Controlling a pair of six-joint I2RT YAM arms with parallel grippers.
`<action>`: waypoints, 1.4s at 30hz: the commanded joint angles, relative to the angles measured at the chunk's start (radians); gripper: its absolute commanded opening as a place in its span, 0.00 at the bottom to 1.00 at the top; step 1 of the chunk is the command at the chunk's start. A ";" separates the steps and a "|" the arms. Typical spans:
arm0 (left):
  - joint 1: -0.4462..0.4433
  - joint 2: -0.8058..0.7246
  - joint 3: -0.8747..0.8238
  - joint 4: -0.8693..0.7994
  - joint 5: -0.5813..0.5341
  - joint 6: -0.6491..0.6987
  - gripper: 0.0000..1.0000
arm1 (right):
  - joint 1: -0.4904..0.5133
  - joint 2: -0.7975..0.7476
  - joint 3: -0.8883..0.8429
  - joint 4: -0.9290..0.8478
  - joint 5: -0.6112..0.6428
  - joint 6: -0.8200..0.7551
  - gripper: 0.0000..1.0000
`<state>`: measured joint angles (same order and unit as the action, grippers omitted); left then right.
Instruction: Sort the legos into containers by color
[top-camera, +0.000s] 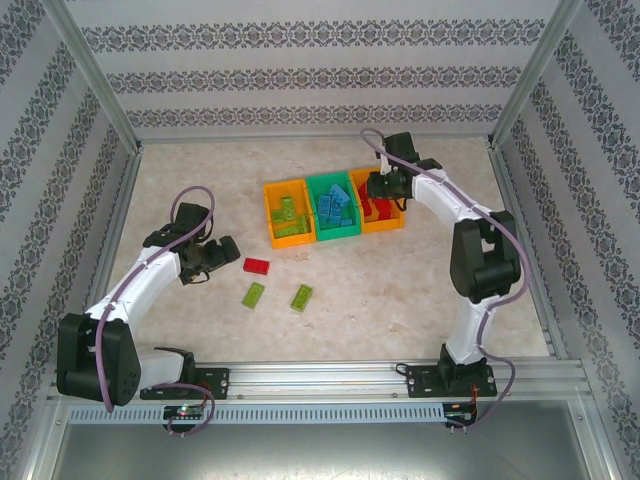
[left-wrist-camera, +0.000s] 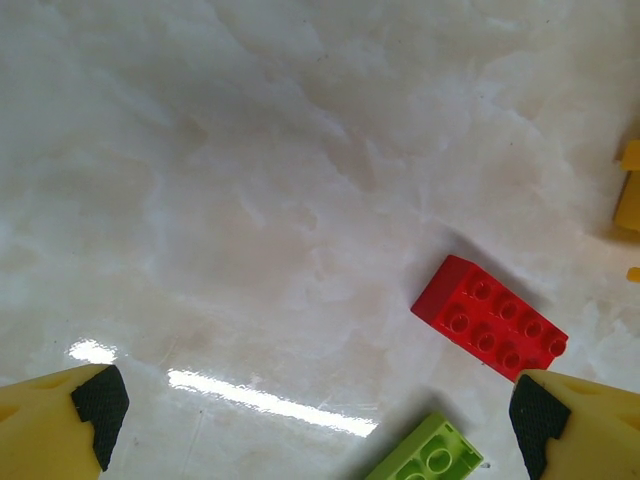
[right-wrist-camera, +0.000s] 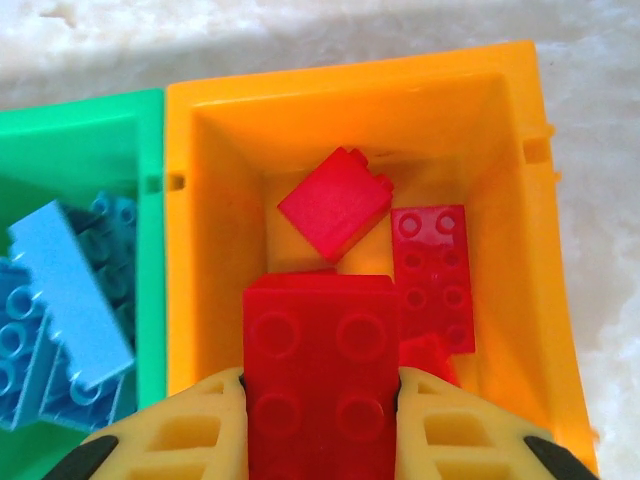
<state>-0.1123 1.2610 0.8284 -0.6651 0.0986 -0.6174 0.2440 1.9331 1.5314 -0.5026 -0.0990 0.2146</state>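
Holding: right gripper (right-wrist-camera: 320, 425) is clamped on a held red brick (right-wrist-camera: 320, 375). Its studs face the wrist camera, four of them in view, and the fingers press its two side faces.
Drop relation: held red brick hangs directly over the right orange bin (right-wrist-camera: 520, 150), inside the line of its walls, with its length running straight ahead of the gripper. Judged: letting go is all this needs.
Under the gripper: other red bricks (right-wrist-camera: 432, 270) lie on the bin floor, one tipped on a corner.
To that gripper's left: green bin (right-wrist-camera: 90, 110), light blue bricks (right-wrist-camera: 65, 300) inside.
Left gripper (left-wrist-camera: 310, 410): spread wide, empty, over bare table (left-wrist-camera: 250, 150).
Loose red brick (left-wrist-camera: 488, 318): ahead and right of the left gripper, just beyond its right pad (left-wrist-camera: 535, 415). Long axis lies diagonal to the finger line. Judged: a wrist turn comes first.
Lime brick (left-wrist-camera: 425, 460): closer in, near the same pad, partly cut off.
Nearer arm: the left one. From above, the loose red brick (top-camera: 257, 265) sits just beside the left gripper (top-camera: 215, 255) and well apart from the right gripper (top-camera: 378, 190).
Look: glossy red, two rows of four studs.
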 joint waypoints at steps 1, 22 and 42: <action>-0.019 -0.009 -0.005 0.006 0.008 0.009 1.00 | -0.010 0.055 0.077 -0.061 -0.011 0.019 0.25; -0.115 0.083 -0.006 0.149 0.150 -0.499 0.99 | 0.014 -0.201 -0.189 0.089 -0.045 0.091 0.95; -0.185 0.425 0.134 0.154 0.190 -0.631 0.83 | -0.040 -0.322 -0.381 0.156 -0.062 0.105 0.97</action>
<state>-0.2878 1.6608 0.9417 -0.5224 0.2855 -1.1973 0.2237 1.6417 1.1751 -0.3622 -0.1486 0.3164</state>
